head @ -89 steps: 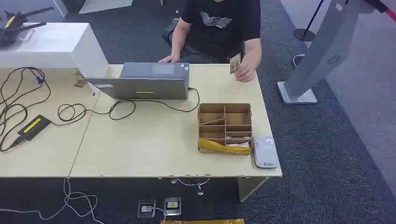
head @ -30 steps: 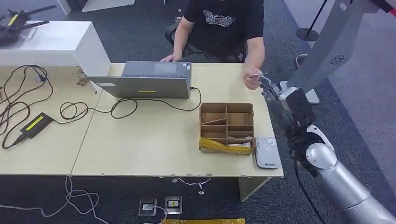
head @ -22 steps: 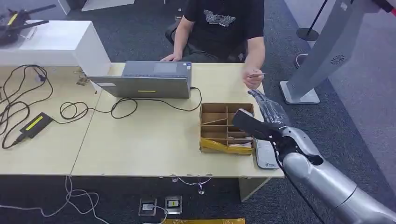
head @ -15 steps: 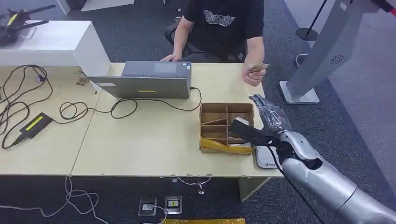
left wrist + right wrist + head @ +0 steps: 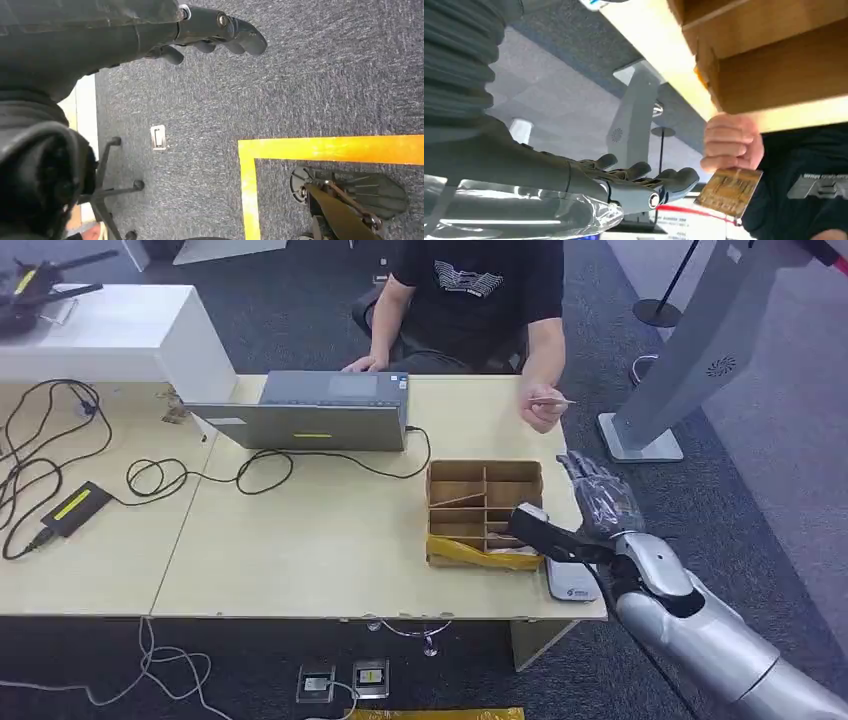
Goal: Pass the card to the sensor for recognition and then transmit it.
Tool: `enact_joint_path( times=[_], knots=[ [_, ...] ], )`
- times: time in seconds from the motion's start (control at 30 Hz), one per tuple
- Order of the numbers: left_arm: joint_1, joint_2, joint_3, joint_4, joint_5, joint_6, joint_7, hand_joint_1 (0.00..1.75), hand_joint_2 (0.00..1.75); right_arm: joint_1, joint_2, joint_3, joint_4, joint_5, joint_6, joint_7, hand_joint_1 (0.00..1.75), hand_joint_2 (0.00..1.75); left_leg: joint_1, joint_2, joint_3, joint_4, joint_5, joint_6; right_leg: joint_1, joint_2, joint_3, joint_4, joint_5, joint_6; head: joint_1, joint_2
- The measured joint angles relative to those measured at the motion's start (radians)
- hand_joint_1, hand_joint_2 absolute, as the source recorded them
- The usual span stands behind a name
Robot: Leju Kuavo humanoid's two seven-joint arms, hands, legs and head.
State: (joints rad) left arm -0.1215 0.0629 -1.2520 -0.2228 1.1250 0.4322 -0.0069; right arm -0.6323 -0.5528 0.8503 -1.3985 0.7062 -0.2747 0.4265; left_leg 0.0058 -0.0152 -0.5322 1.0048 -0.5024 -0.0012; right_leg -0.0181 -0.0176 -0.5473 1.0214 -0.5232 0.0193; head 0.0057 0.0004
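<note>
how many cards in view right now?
1. The card is held in the person's hand past the table's far right corner. The box may hide more.

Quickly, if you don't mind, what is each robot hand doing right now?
Left robot hand: holds nothing; open.
Right robot hand: open, empty, fingers extended toward the card held by the person's hand.

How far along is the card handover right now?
Early. The right hand is raised, open and empty, by the table's right edge. The card is between the person's fingers, apart from the robot. Nothing looks done. Left: take the card, bring it to the grey reader beside the cardboard box, then pass it on.
</note>
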Motion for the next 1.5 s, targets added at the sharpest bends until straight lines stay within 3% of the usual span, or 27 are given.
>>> enact_joint_path(
  times=[0.27, 0.5, 0.83, 1.17, 1.5],
  knots=[
    [0.0, 0.003, 0.0, 0.0, -0.028, -0.014, 0.0, 0.0, 0.0, 0.009, -0.003, -0.088, -0.034, 0.112, 0.0, 0.032, 0.0, 1.75, 0.0, 0.0, 0.0, 0.0, 0.0, 0.0, 0.0, 0.0, 0.0, 0.0, 0.0, 0.0, 0.0, 0.0],
    [0.0, 0.003, 0.0, 0.0, -0.031, -0.014, 0.0, 0.0, 0.0, 0.017, -0.002, -0.124, -0.052, 0.131, 0.008, 0.041, 0.0, 1.75, 0.0, 0.0, 0.0, 0.0, 0.0, 0.0, 0.0, 0.0, 0.0, 0.0, 0.0, 0.0, 0.0, 0.0],
    [-0.001, 0.002, -0.007, 0.0, -0.041, -0.024, 0.003, 0.0, 0.0, 0.041, 0.026, -0.122, -0.056, 0.135, 0.039, -0.015, 0.0, 1.75, 0.0, 0.0, 0.0, 0.0, 0.0, 0.0, 0.0, 0.0, 0.0, 0.0, 0.0, 0.0, 0.0, 0.0],
    [-0.001, 0.0, -0.009, 0.0, -0.05, -0.026, 0.02, 0.0, 0.0, 0.044, 0.076, -0.121, -0.044, 0.153, 0.044, -0.022, 0.0, 1.75, 0.0, 0.0, 0.0, 0.0, 0.0, 0.0, 0.0, 0.0, 0.0, 0.0, 0.0, 0.0, 0.0, 0.0],
    [-0.001, -0.001, -0.017, 0.0, -0.059, -0.027, 0.029, 0.0, 0.0, 0.044, 0.086, -0.124, -0.025, 0.188, 0.013, 0.002, 0.0, 1.75, 0.0, 0.0, 0.0, 0.0, 0.0, 0.0, 0.0, 0.0, 0.0, 0.0, 0.0, 0.0, 0.0, 0.0]
  ],
)
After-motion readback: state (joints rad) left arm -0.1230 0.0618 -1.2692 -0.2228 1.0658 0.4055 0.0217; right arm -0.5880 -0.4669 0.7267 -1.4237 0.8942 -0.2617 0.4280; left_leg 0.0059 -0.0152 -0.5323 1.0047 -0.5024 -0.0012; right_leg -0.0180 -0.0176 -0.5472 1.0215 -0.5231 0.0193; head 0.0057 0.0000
